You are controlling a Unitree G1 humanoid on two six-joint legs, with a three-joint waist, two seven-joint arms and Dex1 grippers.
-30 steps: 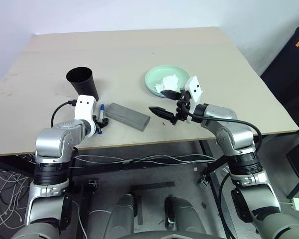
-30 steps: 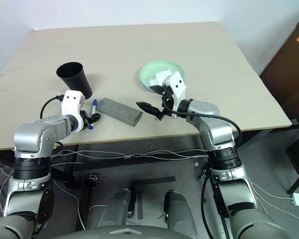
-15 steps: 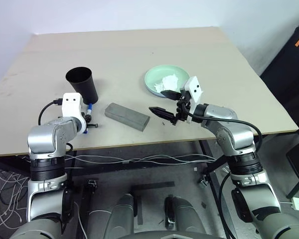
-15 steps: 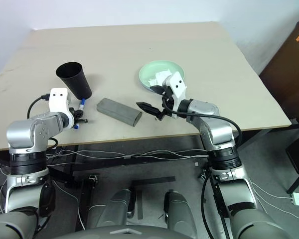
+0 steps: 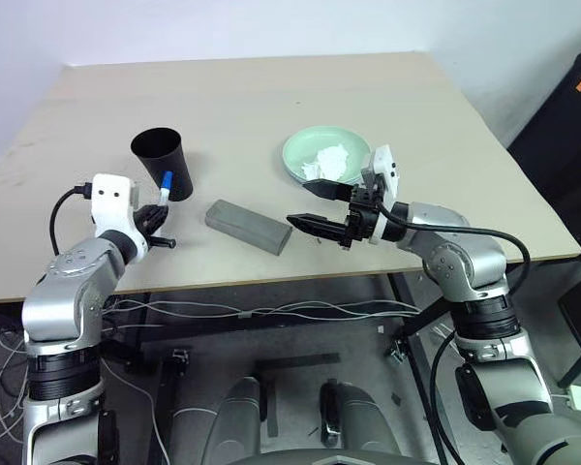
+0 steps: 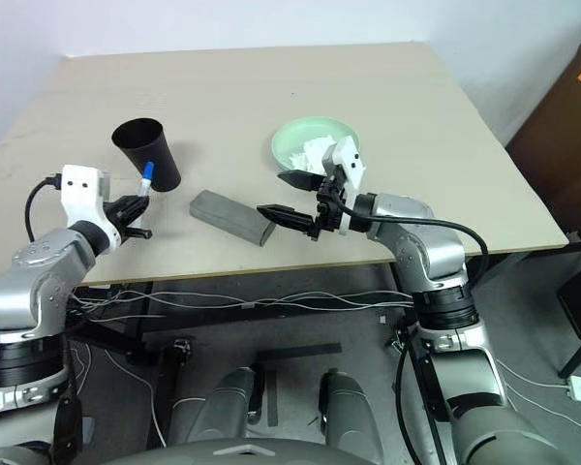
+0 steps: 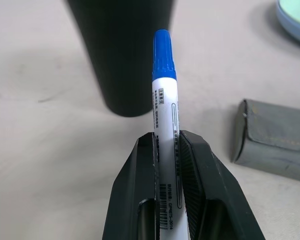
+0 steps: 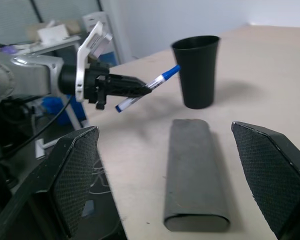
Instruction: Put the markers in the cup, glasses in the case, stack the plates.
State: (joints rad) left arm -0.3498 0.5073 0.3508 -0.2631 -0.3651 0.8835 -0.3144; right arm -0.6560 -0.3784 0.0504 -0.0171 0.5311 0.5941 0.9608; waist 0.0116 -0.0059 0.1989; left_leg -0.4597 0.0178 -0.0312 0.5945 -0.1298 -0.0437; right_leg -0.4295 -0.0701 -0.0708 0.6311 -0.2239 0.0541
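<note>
Pale walls stand behind a flat beige worktop [image 5: 242, 107] with a matte, slightly stained surface. Near its left front part stands the cup [image 5: 161, 163], a tall black tapered tumbler, wider at the rim and dull in finish. Just beside it the left gripper [image 5: 155, 219] is raised off the worktop and pinches a marker [image 7: 165, 135] between its two ribbed black fingers [image 7: 142, 185]. The marker is slim, with a white printed barrel and a blue cap, and the cap end points toward the cup wall but does not touch it.

Close to the front edge, near the middle, lies the case [image 5: 248, 226], a grey rectangular closed box with rounded ends and a soft fabric-like surface. It rests flat and somewhat slanted to the edge. The right gripper [image 5: 313, 207] hovers just beside the case's right end, turned toward the left, with its textured black fingers [image 8: 265, 170] spread wide and holding nothing.

Behind this gripper sits a round shallow mint green plate [image 5: 300, 150] of smooth plastic, with a crumpled white tissue [image 5: 326, 161] lying in it.
</note>
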